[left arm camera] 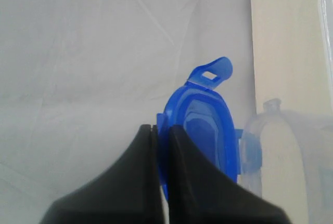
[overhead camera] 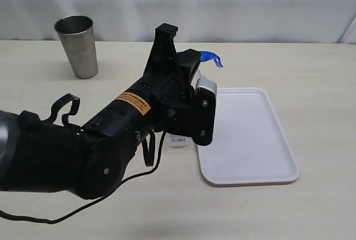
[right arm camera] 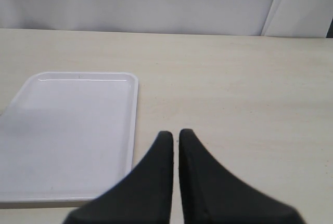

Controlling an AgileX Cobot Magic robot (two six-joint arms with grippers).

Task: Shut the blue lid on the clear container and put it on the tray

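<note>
My left gripper (left arm camera: 162, 128) is shut on the edge of the blue lid (left arm camera: 203, 125) and holds it on edge in the air, with one snap flap (left arm camera: 213, 72) sticking out. In the exterior view the blue lid (overhead camera: 212, 57) peeks out beyond the left arm (overhead camera: 139, 117). The clear container (left arm camera: 283, 154) stands just beside the lid. The arm hides most of it in the exterior view, where only the labelled base of the clear container (overhead camera: 178, 140) shows, next to the tray (overhead camera: 250, 134). The white tray (right arm camera: 67, 130) holds nothing. My right gripper (right arm camera: 176, 133) is shut on nothing, above the table beside the tray.
A grey metal cup (overhead camera: 78, 45) stands at the back left of the table. A white cloth backdrop (overhead camera: 250, 0) runs behind the table. The black left arm and its loose cable (overhead camera: 67, 215) fill the front left.
</note>
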